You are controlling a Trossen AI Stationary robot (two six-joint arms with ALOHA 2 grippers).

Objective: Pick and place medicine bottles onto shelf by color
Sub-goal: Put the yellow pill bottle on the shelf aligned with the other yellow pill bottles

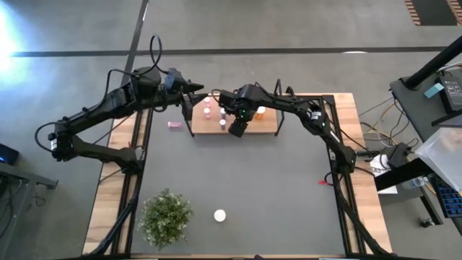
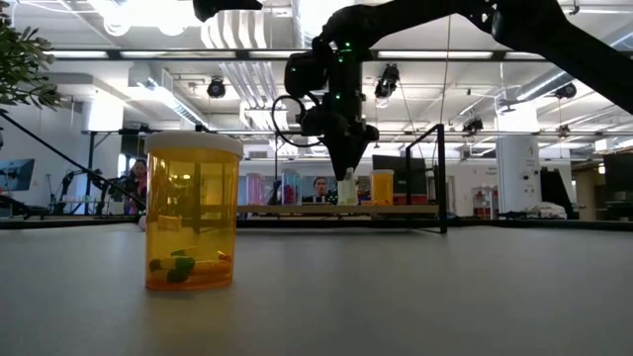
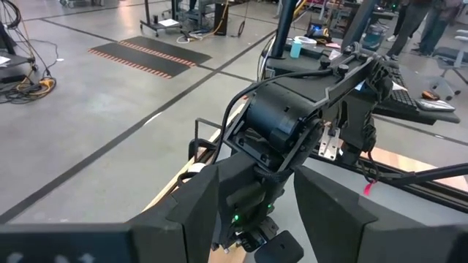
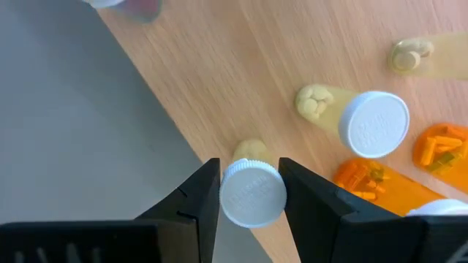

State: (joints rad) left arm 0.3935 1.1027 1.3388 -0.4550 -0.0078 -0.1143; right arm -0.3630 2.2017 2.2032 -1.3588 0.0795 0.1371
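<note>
Over the shelf (image 1: 268, 128), the right gripper (image 4: 248, 191) grips a clear white-capped bottle (image 4: 252, 193); the left gripper (image 1: 193, 89) waits beside it, fingers apart.

You get almost no readable text here. The white cap (image 4: 252, 193) between the right gripper's fingers, over the shelf (image 4: 241, 80) edge, has embossed lettering, too faint to read. The second white cap (image 4: 374, 124) farther in on the shelf is the same: raised letters, illegible. The orange bottle (image 2: 192, 213) on the table in the low view shows no label. You see screens and posters in the room behind; nothing on them is legible.
</note>
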